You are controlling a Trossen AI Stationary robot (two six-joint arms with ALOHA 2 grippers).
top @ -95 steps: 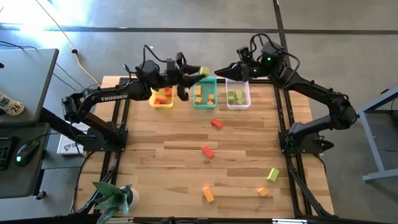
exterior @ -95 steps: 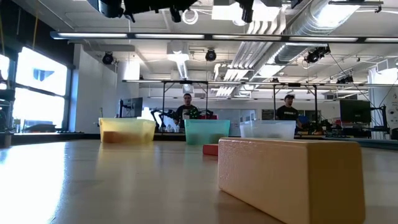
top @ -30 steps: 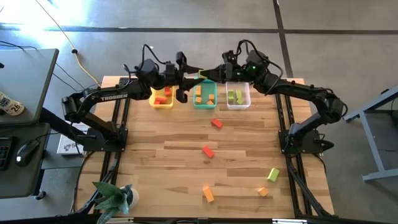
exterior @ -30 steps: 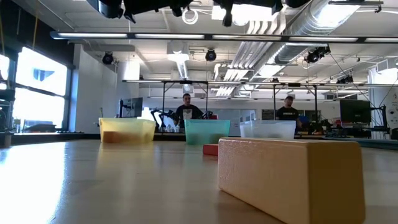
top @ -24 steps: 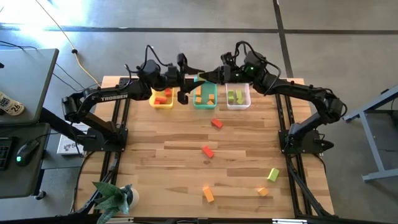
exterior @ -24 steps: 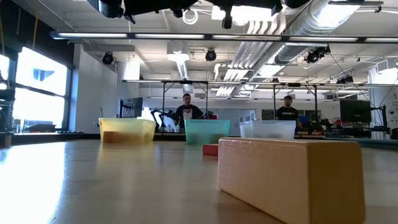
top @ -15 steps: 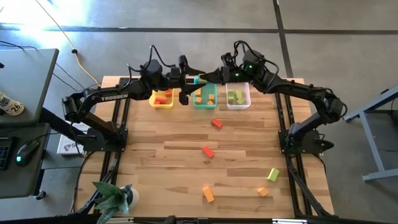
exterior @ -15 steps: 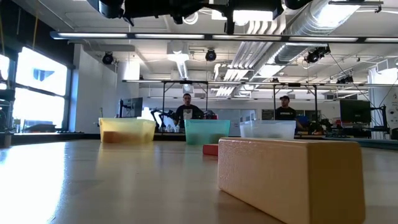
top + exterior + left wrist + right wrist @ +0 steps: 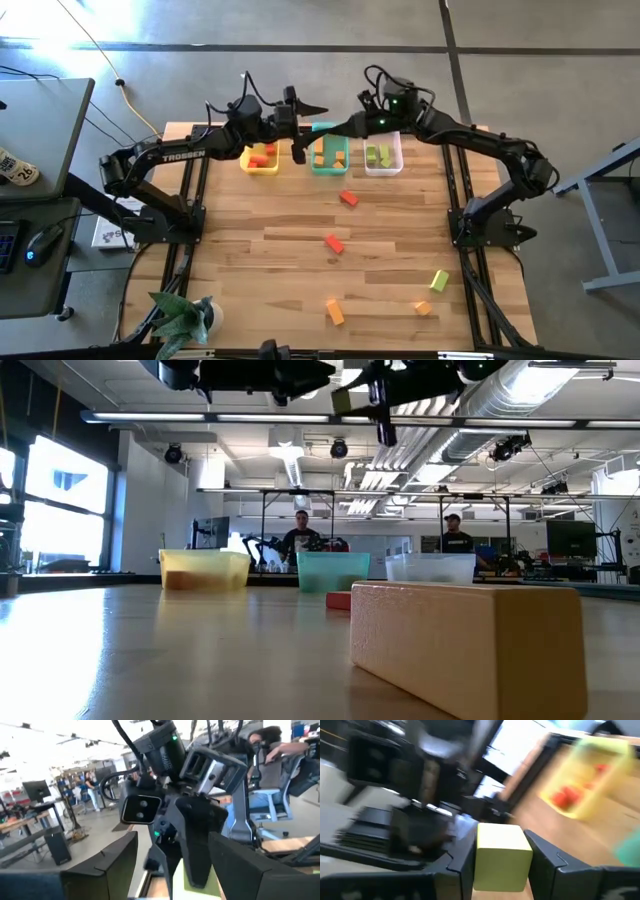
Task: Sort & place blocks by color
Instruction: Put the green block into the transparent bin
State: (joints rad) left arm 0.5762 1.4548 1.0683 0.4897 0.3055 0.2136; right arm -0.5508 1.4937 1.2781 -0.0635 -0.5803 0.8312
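Light-green wood sits clamped in the right pincer (image 9: 501, 870): a block (image 9: 501, 856) held between its two fingers, up in the air well above the bins. The left pincer (image 9: 303, 128) hangs just beside it, on the side of the yellow bin (image 9: 259, 158), its fingers spread wide and holding nothing; in the left wrist view the green block (image 9: 196, 879) shows past those open fingers, gripped by the other arm.

Sorting looks well under way but not finished. Red pieces (image 9: 261, 155) lie in the yellow bin, orange pieces (image 9: 330, 155) in the teal bin, and green pieces (image 9: 378, 155) in the clear bin (image 9: 383, 153) on the teal bin's far side from the yellow one.

Out on the bench (image 9: 250, 260), away from the teal bin, five remain loose: two red blocks (image 9: 348, 198) (image 9: 334, 243), two orange ones (image 9: 334, 313) (image 9: 423, 308) and one green (image 9: 439, 281). The held block seems bound for the clear bin.
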